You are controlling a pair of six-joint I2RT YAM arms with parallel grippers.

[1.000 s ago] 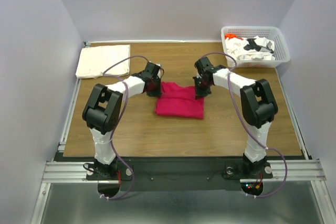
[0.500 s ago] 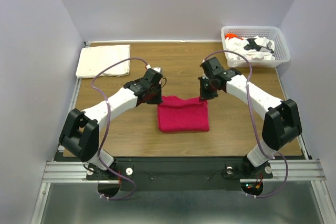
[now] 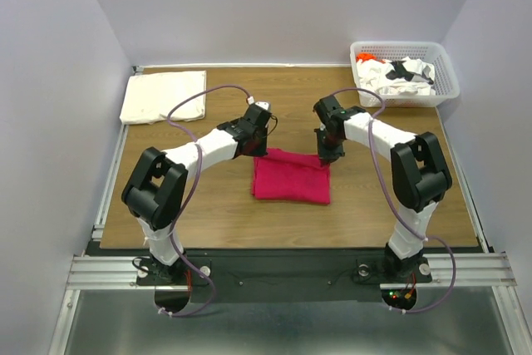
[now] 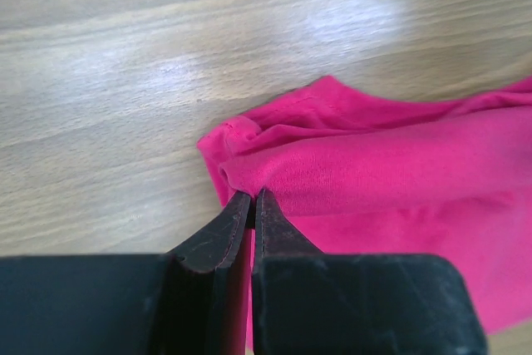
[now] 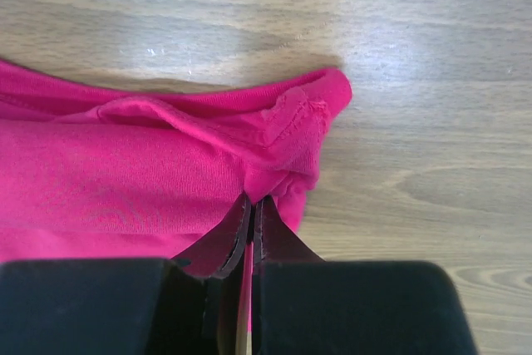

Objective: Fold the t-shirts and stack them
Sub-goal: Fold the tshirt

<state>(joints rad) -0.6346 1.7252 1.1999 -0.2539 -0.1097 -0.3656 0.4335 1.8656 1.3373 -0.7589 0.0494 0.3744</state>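
A folded magenta t-shirt (image 3: pixel 291 179) lies flat near the middle of the wooden table (image 3: pixel 208 209), its long edges running left to right. The left gripper (image 4: pixel 252 199) pinches the shirt's far-left corner, jaws drawn almost together with a sliver of red cloth between them. The right gripper (image 5: pixel 251 204) clamps the far-right corner the same way, where a stitched hem bunches just beyond the fingertips. From above, both arms reach in from either side, so the shirt spreads between the two grippers and toward the near edge. A folded cream t-shirt (image 3: pixel 164 96) rests in the far-left corner of the table, well apart from both grippers. In the far-right corner a white lattice basket (image 3: pixel 447 79) holds crumpled printed t-shirts (image 3: pixel 399 76), white with black and orange.
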